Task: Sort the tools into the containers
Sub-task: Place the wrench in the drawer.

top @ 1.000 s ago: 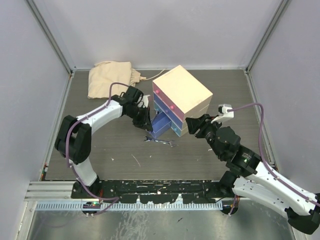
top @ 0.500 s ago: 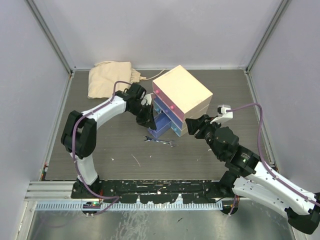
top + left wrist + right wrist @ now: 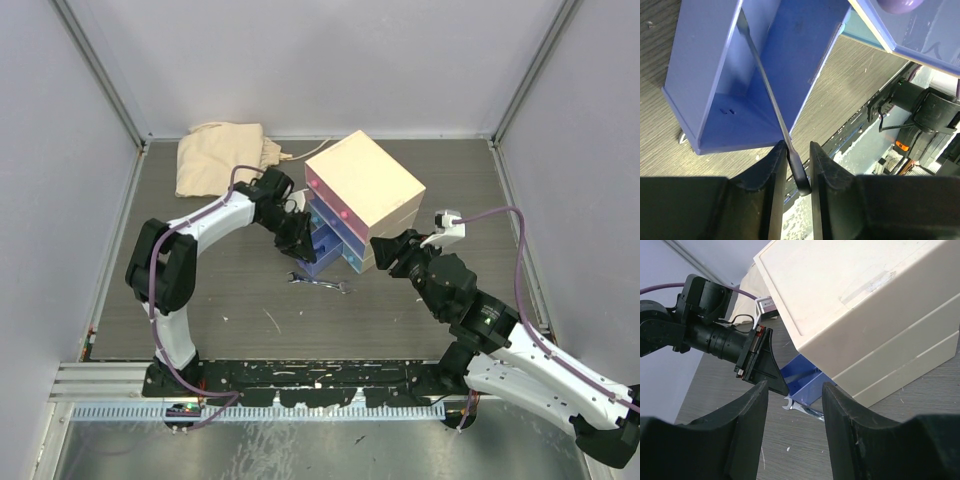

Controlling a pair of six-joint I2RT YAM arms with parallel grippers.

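The cream chest (image 3: 365, 185) stands mid-table with a pink drawer (image 3: 330, 197) on top and a blue drawer (image 3: 322, 252) pulled out. My left gripper (image 3: 297, 240) hovers at that drawer's open end. In the left wrist view a silver spanner (image 3: 765, 80) slants down into the blue drawer (image 3: 695, 75). Its upper end lies between the left gripper's (image 3: 796, 150) slightly parted fingers, touching only one. A second spanner (image 3: 320, 284) lies on the table in front of the drawer. My right gripper (image 3: 387, 250) is open and holds nothing beside the chest's right corner.
A beige cloth (image 3: 222, 155) lies at the back left. In the right wrist view the right gripper (image 3: 794, 390) frames the second spanner (image 3: 807, 410), with the chest's side (image 3: 880, 320) close above.
The left gripper moved the spanner slightly right, at the open blue drawer. Its jaws have now loosened, leaving a gap on one side of the spanner. The right arm stayed put.
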